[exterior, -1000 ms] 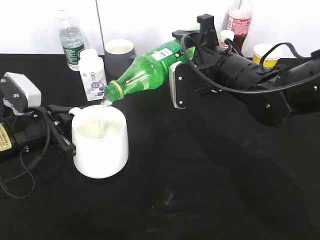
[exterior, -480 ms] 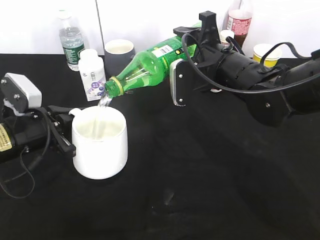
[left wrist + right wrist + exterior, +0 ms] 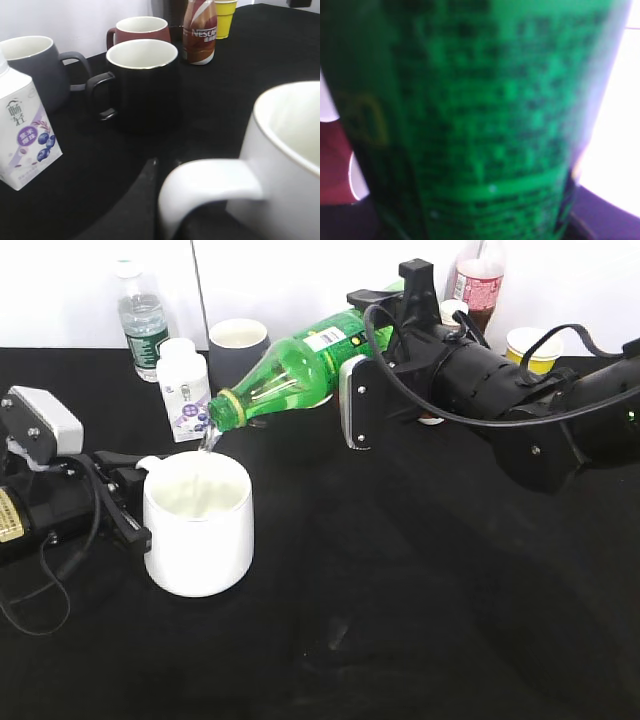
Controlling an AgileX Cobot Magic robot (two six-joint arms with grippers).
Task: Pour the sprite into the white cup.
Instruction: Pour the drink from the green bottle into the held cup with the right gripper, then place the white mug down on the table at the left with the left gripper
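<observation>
Green sprite tilted in right tool, mouth over white cup, liquid streaming in. Left tool clamps cup handle on black surface.

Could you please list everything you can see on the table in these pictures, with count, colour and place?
sprite bottle: 1, green, tilted above the table, mouth over the white cup, liquid running out.
white cup: 1, white, front left, handle toward the left gripper.
grey mug: 1, grey, back, behind the sprite bottle.
black mug: 1, black with white inside, shown in the left wrist view.
dark red mug: 1, behind the black mug.
milk carton: 1, white with purple print, back left.
water bottle: 1, clear, back left.
Nescafe bottle: 1, brown, back.
yellow cup: 1, back right.
table: 1, black.
left gripper: 1, black, at the cup handle.
right gripper: 1, black, holding the sprite bottle.
</observation>
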